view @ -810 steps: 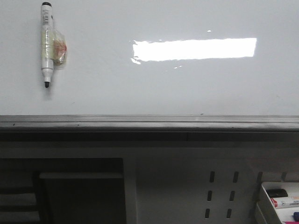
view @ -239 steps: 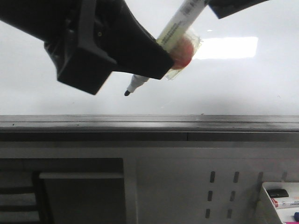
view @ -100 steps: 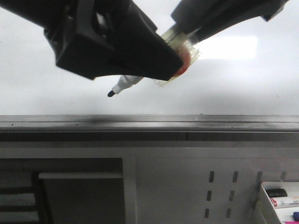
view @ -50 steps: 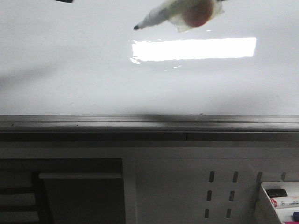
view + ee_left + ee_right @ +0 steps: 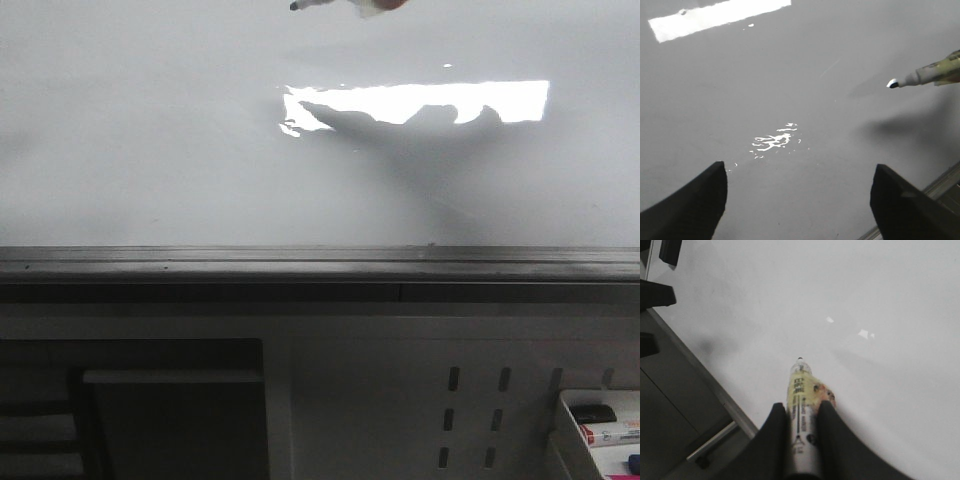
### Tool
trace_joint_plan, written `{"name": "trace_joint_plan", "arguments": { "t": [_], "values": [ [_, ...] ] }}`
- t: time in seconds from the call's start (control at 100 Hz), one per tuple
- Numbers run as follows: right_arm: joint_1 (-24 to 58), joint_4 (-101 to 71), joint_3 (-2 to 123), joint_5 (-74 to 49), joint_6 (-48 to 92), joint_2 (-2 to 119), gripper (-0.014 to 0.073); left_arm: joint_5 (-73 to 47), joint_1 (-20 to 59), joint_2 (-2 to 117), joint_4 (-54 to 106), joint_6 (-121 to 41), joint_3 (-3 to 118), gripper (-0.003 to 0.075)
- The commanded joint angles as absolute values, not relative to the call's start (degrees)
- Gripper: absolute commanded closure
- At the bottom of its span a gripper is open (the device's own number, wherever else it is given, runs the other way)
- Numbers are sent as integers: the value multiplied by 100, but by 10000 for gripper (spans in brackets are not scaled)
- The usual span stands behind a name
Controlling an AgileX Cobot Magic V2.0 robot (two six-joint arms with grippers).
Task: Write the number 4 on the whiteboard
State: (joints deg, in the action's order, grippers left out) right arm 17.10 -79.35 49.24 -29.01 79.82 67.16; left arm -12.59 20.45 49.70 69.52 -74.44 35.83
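Glossy white flat whiteboard [image 5: 150, 150] unmarked, no stroke begun.
Held yellow-taped marker [image 5: 801, 405] clamped between right claw [image 5: 801, 420] fingers, tip forward; left claw [image 5: 797, 200] spread, empty. Best lowered gently, tip first.

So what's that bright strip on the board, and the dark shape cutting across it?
Front view: glare from a light on the glossy whiteboard, partly crossed by a shadow of the arm and claw holding the marker above. Left wrist view: the same glare, plus the marker's soft shadow.
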Motion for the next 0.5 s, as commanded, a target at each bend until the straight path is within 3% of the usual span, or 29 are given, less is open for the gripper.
{"name": "trace_joint_plan", "arguments": {
  "t": [0.0,0.49],
  "values": [
    [1701,-8203,5319,-2772,8130,6810,637,-1144,2018,4902,7114,-7387,3730,176],
    [1957,-7921,5494,-2614,8171,7636,637,-1144,2018,4902,7114,-7387,3730,176]
  ]
}}
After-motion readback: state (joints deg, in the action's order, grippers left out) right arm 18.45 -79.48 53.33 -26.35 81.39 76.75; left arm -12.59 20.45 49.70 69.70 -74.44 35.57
